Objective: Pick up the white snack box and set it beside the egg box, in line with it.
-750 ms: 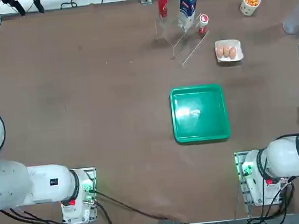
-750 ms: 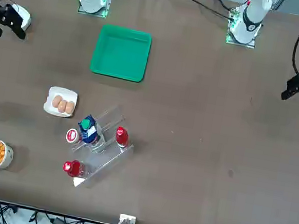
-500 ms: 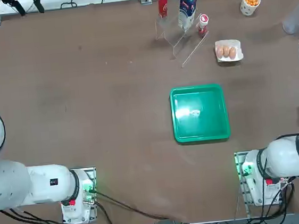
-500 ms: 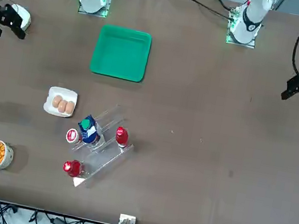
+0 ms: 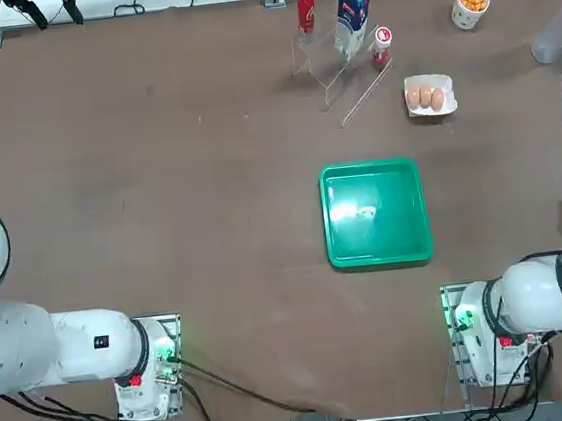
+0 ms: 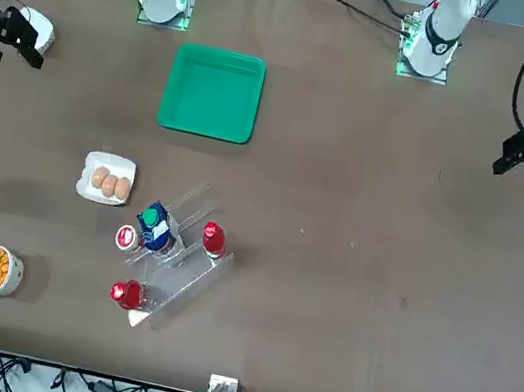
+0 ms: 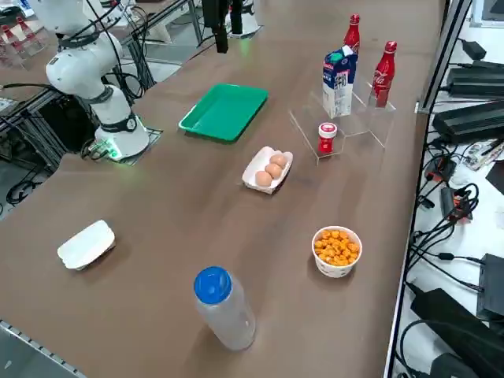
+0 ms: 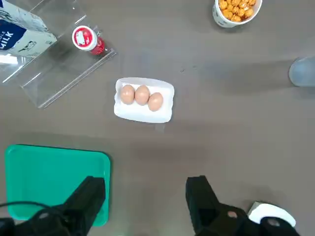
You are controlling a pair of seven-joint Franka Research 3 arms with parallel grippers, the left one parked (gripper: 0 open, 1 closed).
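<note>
Brown table point(image 5: 158, 183) with green tray point(image 5: 376, 213), egg box point(image 5: 429, 95)

White rounded right arm point(image 5: 541, 296) on a green-lit base; black cables; black-fingered right gripper point(image 8: 147, 206).

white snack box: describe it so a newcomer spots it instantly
Start at the green tray, then go past the right arm's base toward the table's near left edge in the side view. The white snack box lies alone there, plain white, unlike the egg box showing brown eggs.
</note>
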